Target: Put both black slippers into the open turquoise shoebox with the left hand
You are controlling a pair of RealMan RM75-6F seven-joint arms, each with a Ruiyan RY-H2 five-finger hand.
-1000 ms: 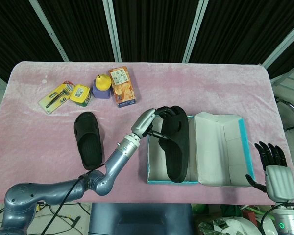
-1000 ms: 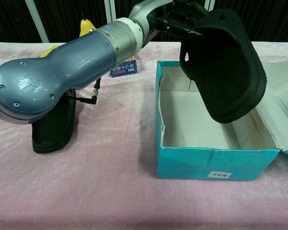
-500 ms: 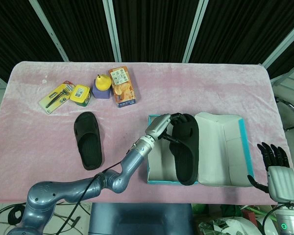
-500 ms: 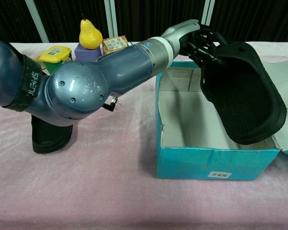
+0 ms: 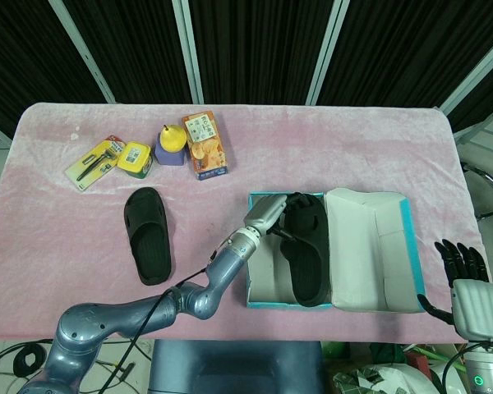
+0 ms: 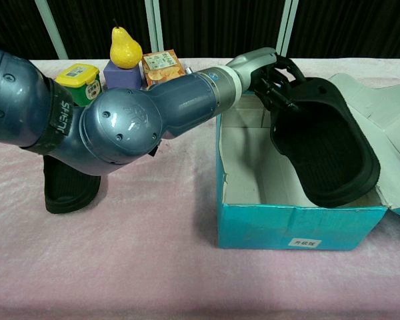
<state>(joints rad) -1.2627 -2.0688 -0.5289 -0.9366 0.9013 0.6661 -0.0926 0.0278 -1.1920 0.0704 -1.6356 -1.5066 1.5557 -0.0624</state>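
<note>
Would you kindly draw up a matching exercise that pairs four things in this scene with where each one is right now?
Things:
1. slipper in the left robot hand
2. second slipper
3. pear
4. right robot hand

Places:
A. on top of the purple block
B. flat on the pink cloth, left of the shoebox
C. at the table's right edge, holding nothing
D. tilted over the shoebox

Pairs: 1-D, 2-B, 3-A, 4-C
</note>
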